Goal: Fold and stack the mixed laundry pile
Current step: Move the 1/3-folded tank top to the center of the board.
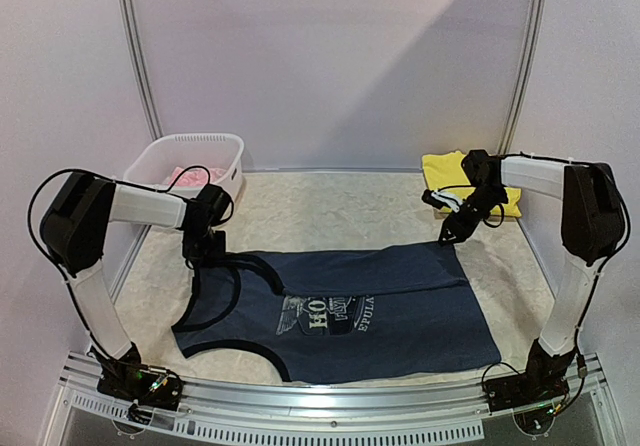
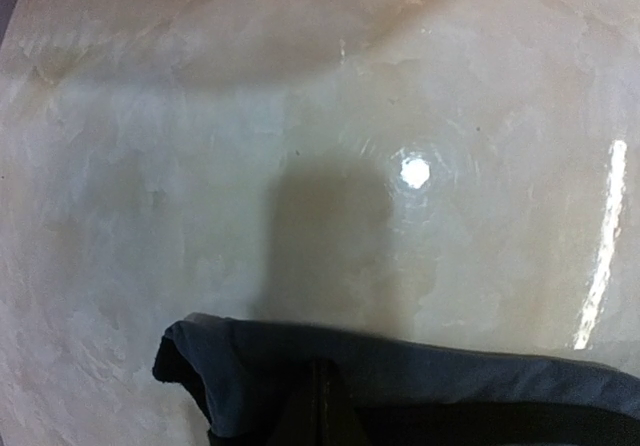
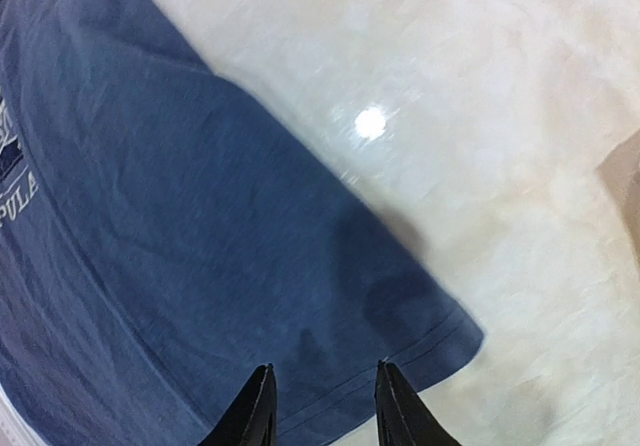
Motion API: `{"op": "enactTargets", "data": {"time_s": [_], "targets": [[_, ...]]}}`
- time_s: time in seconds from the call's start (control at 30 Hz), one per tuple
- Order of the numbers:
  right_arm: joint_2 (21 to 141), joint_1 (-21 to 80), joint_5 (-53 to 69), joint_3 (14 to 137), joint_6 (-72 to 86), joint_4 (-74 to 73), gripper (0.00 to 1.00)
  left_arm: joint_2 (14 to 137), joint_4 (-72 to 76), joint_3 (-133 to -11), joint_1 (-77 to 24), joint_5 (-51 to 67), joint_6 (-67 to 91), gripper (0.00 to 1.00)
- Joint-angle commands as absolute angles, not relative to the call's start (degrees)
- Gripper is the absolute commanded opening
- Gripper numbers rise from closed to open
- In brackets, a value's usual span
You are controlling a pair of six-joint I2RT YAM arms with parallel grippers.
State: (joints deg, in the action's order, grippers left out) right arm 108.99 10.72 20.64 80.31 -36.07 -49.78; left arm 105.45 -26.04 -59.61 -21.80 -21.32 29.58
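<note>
The navy tank top (image 1: 340, 316) with a white print lies spread flat on the table, its far edge partly folded over. My left gripper (image 1: 203, 256) is shut on its upper left strap; in the left wrist view the navy cloth (image 2: 420, 376) drapes over the closed gripper (image 2: 322, 401). Over the top's far right hem corner my right gripper (image 1: 447, 236) hovers open. In the right wrist view the gripper (image 3: 322, 391) has the blue fabric (image 3: 200, 216) below its parted fingers, with nothing between them. A yellow garment (image 1: 445, 171) lies folded at the back right. A pink garment (image 1: 185, 176) sits in the basket.
A white slotted basket (image 1: 190, 141) stands at the back left, just behind my left arm. Light walls close in the back and both sides. The pale marbled tabletop (image 1: 340, 211) lies bare between the tank top and the back wall.
</note>
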Motion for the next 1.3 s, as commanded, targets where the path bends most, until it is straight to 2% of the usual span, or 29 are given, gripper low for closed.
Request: {"op": "enactTargets", "data": {"time_s": [0.0, 0.4, 0.6, 0.73, 1.07, 1.2, 1.27], "targets": [[113.49, 10.35, 18.57, 84.26, -35.41, -50.81, 0.34, 107.95, -26.87, -60.3, -21.98, -20.57, 29.2, 0.0], [119.24, 9.47, 8.93, 83.74, -36.66, -47.62, 0.32, 108.87, -28.1, -63.81, -22.04, -21.14, 27.34, 0.0], [121.59, 7.32, 6.52, 85.59, -35.72, -47.61, 0.23, 109.95, -27.95, -65.78, -21.97, -21.03, 26.4, 0.0], [122.63, 6.07, 5.25, 85.96, -35.34, -47.08, 0.21, 111.17, -27.59, -68.15, -22.02, -20.62, 25.92, 0.0], [122.09, 5.01, 5.04, 86.49, -35.05, -47.96, 0.22, 112.22, -24.95, -73.9, -22.57, -19.34, 22.43, 0.0], [117.17, 4.92, 11.03, 88.94, -36.36, -53.77, 0.28, 107.39, -25.08, -76.29, -24.52, -17.79, 19.42, 0.01], [111.96, 4.99, 13.34, 89.27, -37.72, -57.05, 0.33, 103.69, -26.73, -77.69, -26.93, -17.41, 16.33, 0.06]]}}
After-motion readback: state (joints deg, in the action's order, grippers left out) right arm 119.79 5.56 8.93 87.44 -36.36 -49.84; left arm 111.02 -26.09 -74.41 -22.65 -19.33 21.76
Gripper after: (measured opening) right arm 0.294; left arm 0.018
